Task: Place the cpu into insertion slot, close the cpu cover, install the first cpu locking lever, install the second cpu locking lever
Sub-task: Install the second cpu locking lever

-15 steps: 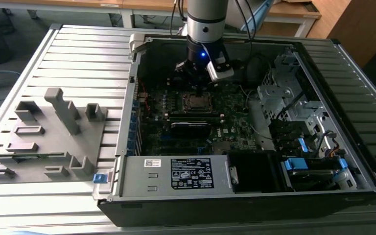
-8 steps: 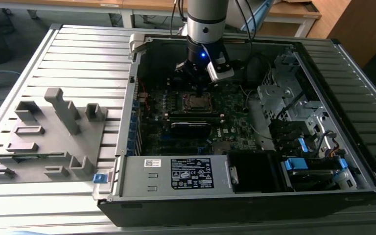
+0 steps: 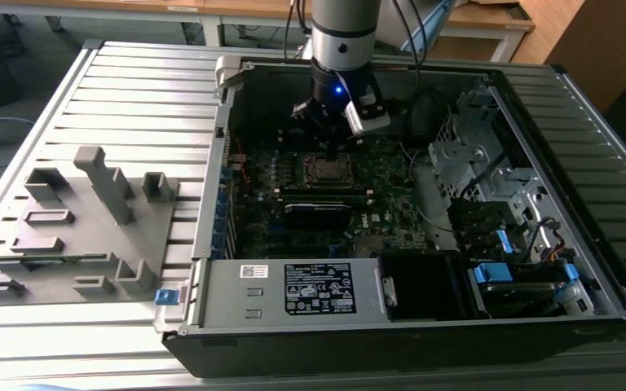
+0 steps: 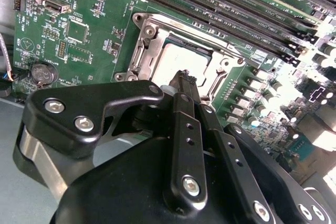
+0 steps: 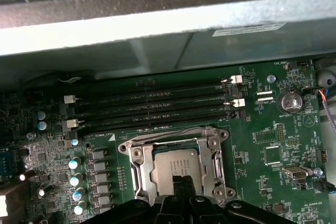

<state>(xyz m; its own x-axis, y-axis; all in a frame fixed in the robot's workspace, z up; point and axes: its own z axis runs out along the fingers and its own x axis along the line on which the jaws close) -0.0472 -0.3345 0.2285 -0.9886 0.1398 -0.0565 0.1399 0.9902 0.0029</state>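
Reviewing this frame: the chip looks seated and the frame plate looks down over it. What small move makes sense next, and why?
Probably a short lift straight up. In both wrist views the cpu lies in the insertion slot with the cpu cover flat around it, and the gripper sits low at the socket's edge, so rising first should avoid snagging.

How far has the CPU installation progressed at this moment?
Done: the cpu already lies in the insertion slot, and the cpu cover looks closed around it in both wrist views. In hand: the gripper is low at the socket's edge with its jaws together, holding nothing visible. Left: whether either locking lever is latched cannot be told.
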